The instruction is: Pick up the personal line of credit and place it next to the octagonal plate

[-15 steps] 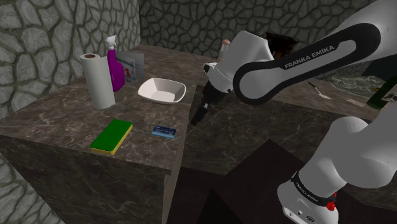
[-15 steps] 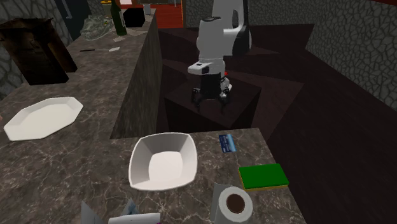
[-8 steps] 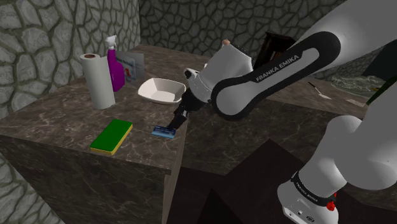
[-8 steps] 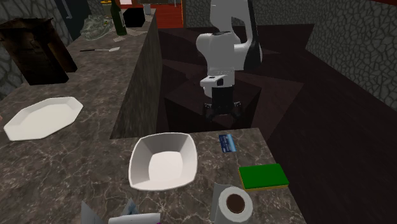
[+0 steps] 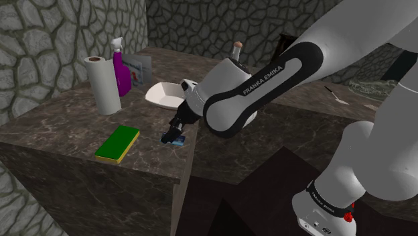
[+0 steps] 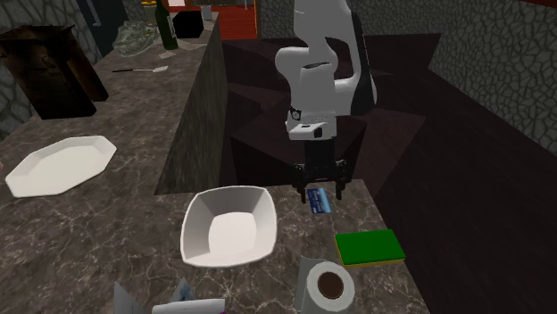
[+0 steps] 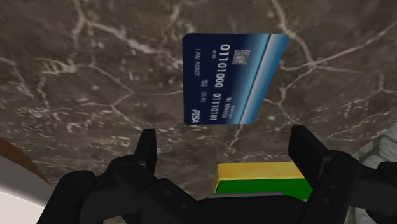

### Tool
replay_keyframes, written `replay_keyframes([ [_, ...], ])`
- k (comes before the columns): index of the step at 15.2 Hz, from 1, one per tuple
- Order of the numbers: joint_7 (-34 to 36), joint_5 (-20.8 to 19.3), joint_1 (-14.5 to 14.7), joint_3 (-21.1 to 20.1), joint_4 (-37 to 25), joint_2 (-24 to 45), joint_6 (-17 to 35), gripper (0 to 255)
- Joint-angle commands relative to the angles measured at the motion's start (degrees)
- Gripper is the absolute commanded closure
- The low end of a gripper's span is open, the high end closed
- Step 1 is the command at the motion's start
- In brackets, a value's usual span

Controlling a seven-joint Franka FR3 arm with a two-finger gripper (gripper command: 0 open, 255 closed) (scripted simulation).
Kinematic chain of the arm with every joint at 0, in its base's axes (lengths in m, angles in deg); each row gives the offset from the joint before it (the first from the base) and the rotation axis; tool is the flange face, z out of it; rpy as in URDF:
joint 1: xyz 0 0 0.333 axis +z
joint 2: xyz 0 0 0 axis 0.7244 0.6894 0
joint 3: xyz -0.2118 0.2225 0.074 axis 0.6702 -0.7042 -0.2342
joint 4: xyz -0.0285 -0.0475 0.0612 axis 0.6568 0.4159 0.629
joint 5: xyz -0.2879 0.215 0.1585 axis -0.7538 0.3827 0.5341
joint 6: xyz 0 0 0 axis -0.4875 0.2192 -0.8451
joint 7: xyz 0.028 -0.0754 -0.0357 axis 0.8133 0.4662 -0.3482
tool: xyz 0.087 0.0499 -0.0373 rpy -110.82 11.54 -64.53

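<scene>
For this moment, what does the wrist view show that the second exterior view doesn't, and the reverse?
Wrist view: the digits printed on the blue card, read past the open fingers. Second exterior view: the white octagonal plate at its left, the paper towel roll, the arm. Both: the card, the gripper over it, the green sponge.

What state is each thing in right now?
blue credit card, flat on the counter, face up, ungripped
gripper, open, over the card, holding nothing
white bowl, upright, empty
octagonal plate, flat, empty
paper towel roll, standing upright
purple spray bottle, upright
green sponge, lying flat
</scene>
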Motion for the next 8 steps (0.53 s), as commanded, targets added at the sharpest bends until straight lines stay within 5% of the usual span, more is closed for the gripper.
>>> replay_keyframes([
  [1,-0.18,0.06,0.11,-0.15,-0.99,2.02,1.15,0],
  [8,-0.32,0.14,0.15,-0.17,-1.29,2.6,1.45,0],
])
